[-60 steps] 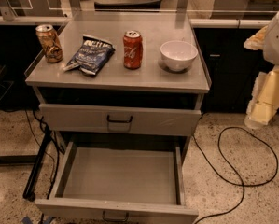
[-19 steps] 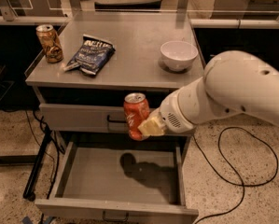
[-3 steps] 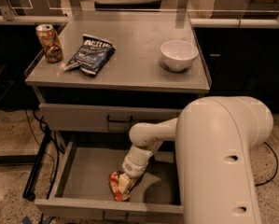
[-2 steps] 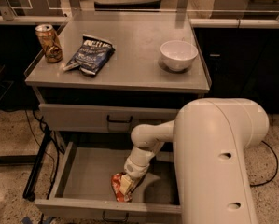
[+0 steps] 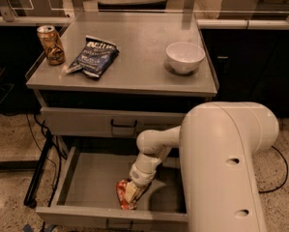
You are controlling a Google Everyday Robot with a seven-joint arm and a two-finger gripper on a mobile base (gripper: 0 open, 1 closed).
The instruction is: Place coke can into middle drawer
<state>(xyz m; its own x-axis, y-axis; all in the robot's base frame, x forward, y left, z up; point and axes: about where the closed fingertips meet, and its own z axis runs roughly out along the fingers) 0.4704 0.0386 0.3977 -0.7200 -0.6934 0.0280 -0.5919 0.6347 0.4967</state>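
Note:
The red coke can [image 5: 122, 194] is low inside the open middle drawer [image 5: 88, 185], tilted, near the drawer's front wall. My gripper [image 5: 130, 192] reaches down into the drawer at the end of the white arm and is shut on the coke can, its pale fingers [image 5: 130, 191] around the can's side. Whether the can touches the drawer's grey floor is not visible. My large white arm link [image 5: 226, 168] fills the right foreground and hides the drawer's right part.
On the cabinet top [image 5: 134, 71] stand a brown-gold can [image 5: 50, 44] at the left, a dark blue chip bag [image 5: 93, 56] and a white bowl [image 5: 185, 57] at the right. The upper drawer front [image 5: 112, 123] is shut. Cables [image 5: 42, 153] lie on the floor at the left.
My gripper with the coke can has shifted slightly toward the drawer's front and right. Much earlier the can stood on the cabinet top, then was carried down into the drawer.

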